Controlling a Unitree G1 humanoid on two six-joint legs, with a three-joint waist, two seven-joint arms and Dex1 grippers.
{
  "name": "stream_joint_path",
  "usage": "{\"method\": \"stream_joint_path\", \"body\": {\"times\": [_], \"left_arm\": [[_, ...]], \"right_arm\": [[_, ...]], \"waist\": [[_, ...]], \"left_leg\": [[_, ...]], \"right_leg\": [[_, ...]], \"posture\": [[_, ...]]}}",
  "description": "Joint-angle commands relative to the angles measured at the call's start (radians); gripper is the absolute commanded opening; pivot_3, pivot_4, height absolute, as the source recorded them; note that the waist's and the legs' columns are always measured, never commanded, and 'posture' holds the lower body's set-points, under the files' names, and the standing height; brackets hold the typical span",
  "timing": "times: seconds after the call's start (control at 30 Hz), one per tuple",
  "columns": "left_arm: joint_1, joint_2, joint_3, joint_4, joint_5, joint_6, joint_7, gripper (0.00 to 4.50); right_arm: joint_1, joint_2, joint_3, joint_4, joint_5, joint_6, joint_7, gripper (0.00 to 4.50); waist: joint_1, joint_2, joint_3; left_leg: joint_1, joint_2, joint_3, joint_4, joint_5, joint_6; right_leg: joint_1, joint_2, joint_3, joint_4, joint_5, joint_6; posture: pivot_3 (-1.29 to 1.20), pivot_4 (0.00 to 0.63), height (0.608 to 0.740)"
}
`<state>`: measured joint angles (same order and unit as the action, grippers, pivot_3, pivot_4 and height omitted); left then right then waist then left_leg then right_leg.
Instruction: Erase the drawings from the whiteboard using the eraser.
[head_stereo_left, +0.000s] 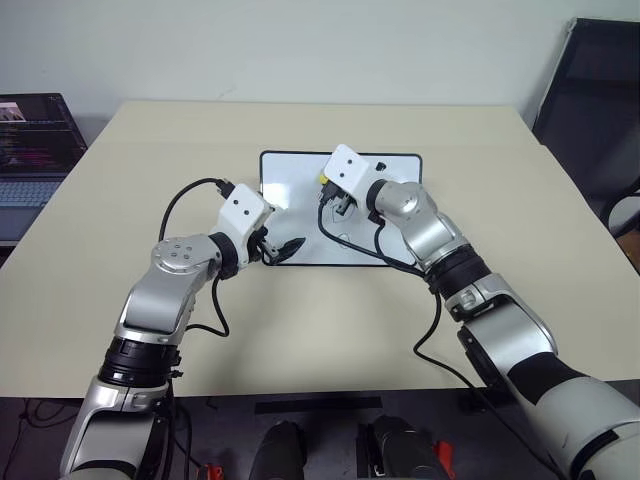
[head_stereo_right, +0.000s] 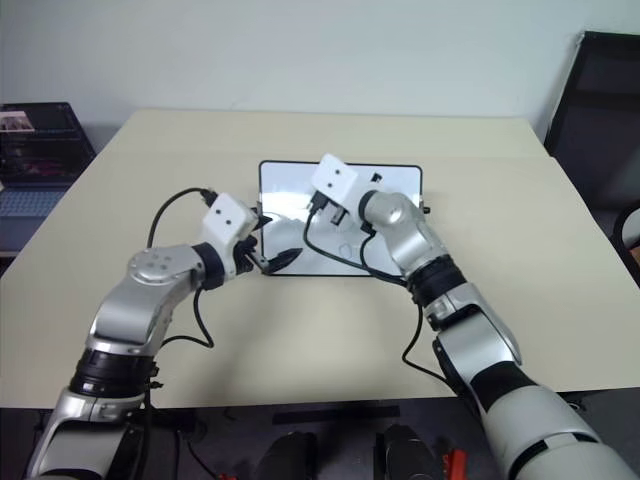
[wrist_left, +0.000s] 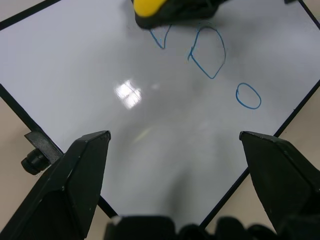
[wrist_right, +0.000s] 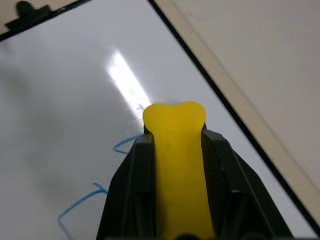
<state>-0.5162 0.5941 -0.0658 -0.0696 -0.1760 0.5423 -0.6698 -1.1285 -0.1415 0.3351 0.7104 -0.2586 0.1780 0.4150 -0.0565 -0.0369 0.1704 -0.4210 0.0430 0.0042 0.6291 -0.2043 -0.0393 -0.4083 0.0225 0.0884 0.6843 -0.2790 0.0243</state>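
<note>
Right gripper (wrist_right: 174, 150): jaws clenched on the yellow eraser (wrist_right: 175, 165), held over the whiteboard (head_stereo_left: 300, 185) at the topmost of the blue drawings (wrist_left: 207, 52); left gripper (wrist_left: 175, 150): jaws released, spread above the board's near-left edge, grasping nothing; the board lies on the tabletop (head_stereo_left: 150, 200); risk: unbraced, the board may slide under wiping pressure, leaving strokes unerased.

one whiteboard (head_stereo_left: 300, 200), one eraser (wrist_right: 176, 165), three drawings (wrist_left: 207, 52), one laptop (head_stereo_left: 35, 150).
</note>
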Motion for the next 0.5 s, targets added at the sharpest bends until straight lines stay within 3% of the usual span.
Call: {"method": "stream_joint_path", "body": {"times": [0.03,0.23,0.5], "left_arm": [[-0.018,-0.001,0.002,-0.04,0.002,-0.01,-0.006,4.5],[-0.024,-0.001,-0.001,-0.037,0.0,-0.01,-0.008,4.5],[-0.028,-0.004,-0.004,-0.035,0.0,-0.01,-0.017,4.5]], "right_arm": [[-0.01,-0.009,-0.004,-0.008,-0.009,0.0,0.028,0.91],[0.068,-0.023,0.056,-0.101,-0.004,0.083,0.21,0.91],[-0.012,-0.032,0.007,-0.022,-0.055,-0.017,-0.012,0.9]], "waist": [[0.0,0.0,0.0],[-0.001,0.0,0.0],[0.0,0.0,0.0]], "left_leg": [[0.0,0.0,0.0,0.0,0.0,0.0],[0.001,0.0,0.0,0.0,0.0,0.0],[0.003,-0.001,0.0,0.001,0.0,0.0]], "right_leg": [[0.0,0.0,0.0,0.0,0.0,0.0],[0.0,0.0,0.0,0.0,0.0,0.0],[0.001,0.001,0.0,0.005,0.0,0.0]], "posture": [[0.0,0.15,0.74],[0.0,0.15,0.74],[0.0,0.15,0.74]]}}
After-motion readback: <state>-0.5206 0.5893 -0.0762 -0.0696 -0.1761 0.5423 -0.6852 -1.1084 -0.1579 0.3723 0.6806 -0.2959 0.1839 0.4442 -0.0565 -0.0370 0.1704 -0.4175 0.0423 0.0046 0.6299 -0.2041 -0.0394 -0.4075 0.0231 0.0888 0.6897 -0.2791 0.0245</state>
